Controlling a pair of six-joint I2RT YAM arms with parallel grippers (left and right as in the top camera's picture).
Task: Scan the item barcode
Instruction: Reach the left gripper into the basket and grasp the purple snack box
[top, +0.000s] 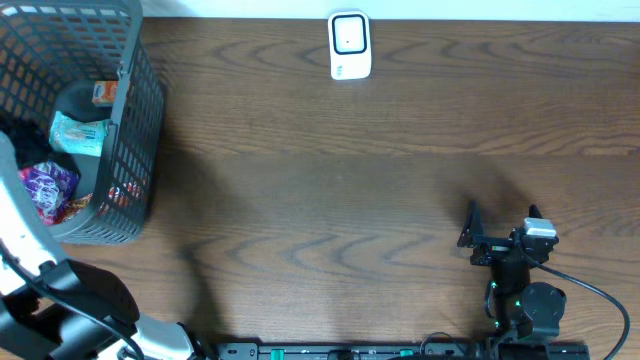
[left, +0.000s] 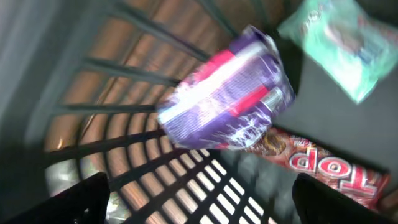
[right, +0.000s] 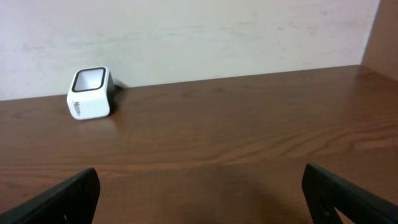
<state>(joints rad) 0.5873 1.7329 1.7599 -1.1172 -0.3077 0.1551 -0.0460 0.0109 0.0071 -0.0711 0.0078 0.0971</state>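
Left gripper (left: 208, 199), jaws wide, is hovering over 1 purple packet (left: 224, 99) between basket (left: 124, 68) walls; right gripper (right: 202, 196) is gaping over table (right: 249, 143).

Crinkled purple snack packet (left: 227, 93) tilted inside grey basket (top: 140, 140); white scanner (top: 349, 45) well apart on table (top: 350, 200).

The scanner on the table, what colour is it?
The scanner is white with a black-rimmed window, clearest in the right wrist view.

Left hand (left: 202, 202) and right hand (top: 502, 228), both with jaws spread wide.
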